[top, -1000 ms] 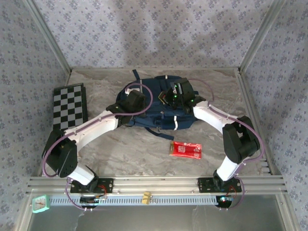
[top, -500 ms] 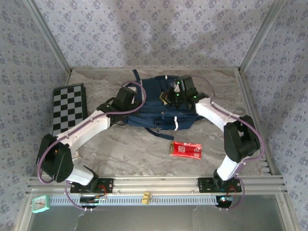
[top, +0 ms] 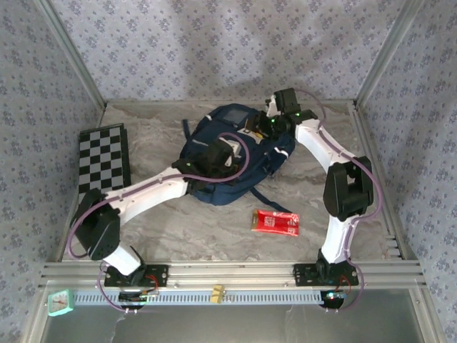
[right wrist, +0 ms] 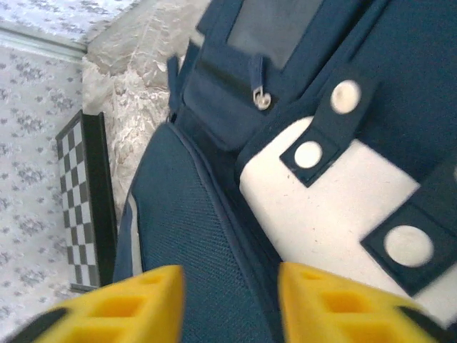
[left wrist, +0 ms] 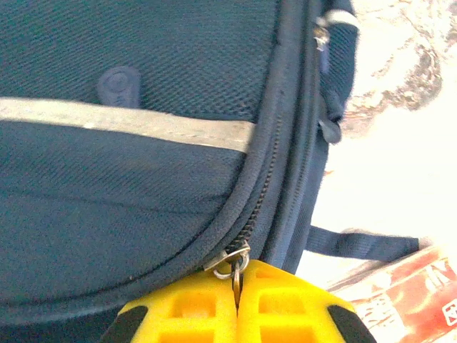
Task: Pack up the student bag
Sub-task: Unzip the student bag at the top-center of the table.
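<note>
left end effector (left wrist: 237, 289) pressed together, pinching the zipper pull (left wrist: 233, 263) of the student bag (top: 268, 153). right end effector (right wrist: 228, 300) spread above the bag's buckle panel, gripping nothing. Bag lies mid-back on the worktop (top: 178, 229). red packet (top: 275, 222) and chessboard (top: 103, 161) lie outside it, so packing looks barely begun. Working the zip seems to be the step in hand.
</note>
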